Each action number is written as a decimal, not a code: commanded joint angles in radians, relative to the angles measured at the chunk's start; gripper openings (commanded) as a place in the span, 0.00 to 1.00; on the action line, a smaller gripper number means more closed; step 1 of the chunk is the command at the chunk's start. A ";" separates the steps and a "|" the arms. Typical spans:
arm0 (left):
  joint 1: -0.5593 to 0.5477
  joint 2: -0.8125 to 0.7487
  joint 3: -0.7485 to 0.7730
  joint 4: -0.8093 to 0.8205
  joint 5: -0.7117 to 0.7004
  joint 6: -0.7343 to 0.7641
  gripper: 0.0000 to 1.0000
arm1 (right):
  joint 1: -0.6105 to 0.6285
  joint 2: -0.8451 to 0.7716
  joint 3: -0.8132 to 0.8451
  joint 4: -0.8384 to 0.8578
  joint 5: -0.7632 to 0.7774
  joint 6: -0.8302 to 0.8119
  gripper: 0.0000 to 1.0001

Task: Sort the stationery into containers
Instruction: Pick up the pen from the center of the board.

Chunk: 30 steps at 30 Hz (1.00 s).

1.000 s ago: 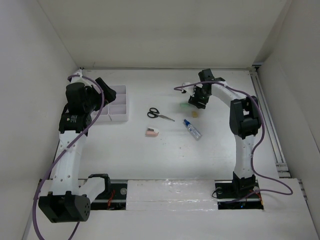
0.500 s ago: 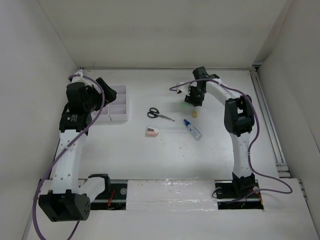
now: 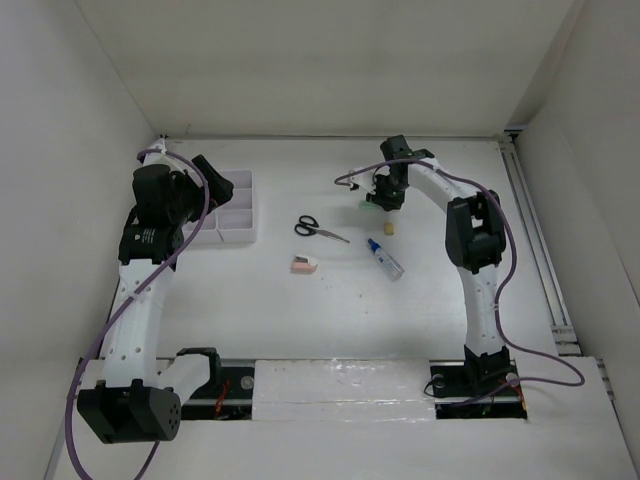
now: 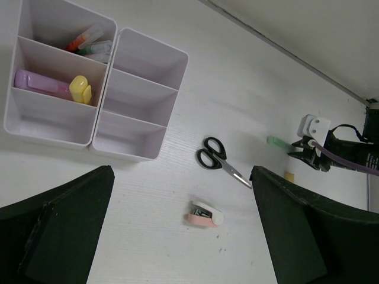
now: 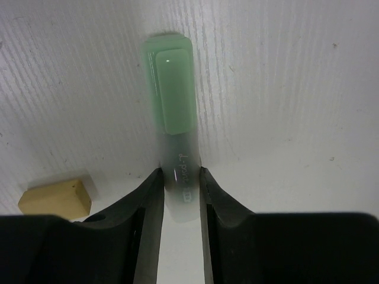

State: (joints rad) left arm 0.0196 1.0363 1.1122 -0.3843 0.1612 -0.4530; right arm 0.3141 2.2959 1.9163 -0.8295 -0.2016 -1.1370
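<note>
— What has the right gripper (image 5: 179, 177) got?
— It's pinched tight on the frosted barrel of the green highlighter (image 5: 172, 100), near the table's (image 3: 330, 310) far edge. The cap is glossy and squared.
— Changed from a second ago?
— It's drifted slightly left, away from the small tan block (image 5: 54, 198).
— And the left gripper (image 4: 180, 171)?
— Spread wide and empty, above the white plastic tray (image 4: 52, 135) by the far-left corner. The tabletop is matte white and finely ribbed, with white walls around.

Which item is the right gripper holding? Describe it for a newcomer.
Go to the far side of the white table, where the right gripper reaches. Clamped between its fingers is the green highlighter, long and pale translucent green; the small tan block beside it is squat and opaque.
</note>
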 commanded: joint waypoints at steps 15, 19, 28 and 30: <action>0.002 0.004 0.005 0.038 0.023 0.011 1.00 | -0.032 -0.035 0.075 0.019 -0.266 0.124 0.00; 0.002 0.004 0.005 0.038 0.023 0.011 1.00 | -0.032 -0.133 -0.003 0.142 -0.202 0.280 0.00; 0.002 -0.030 -0.032 0.166 0.300 0.021 1.00 | 0.095 -0.318 -0.008 0.300 -0.009 0.730 0.00; 0.002 -0.018 -0.041 0.206 0.359 0.008 1.00 | 0.196 -0.383 -0.058 0.351 0.074 0.843 0.00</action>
State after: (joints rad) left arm 0.0200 1.0328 1.0832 -0.2890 0.3702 -0.4454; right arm 0.3710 2.0293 1.8908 -0.6098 -0.2386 -0.5243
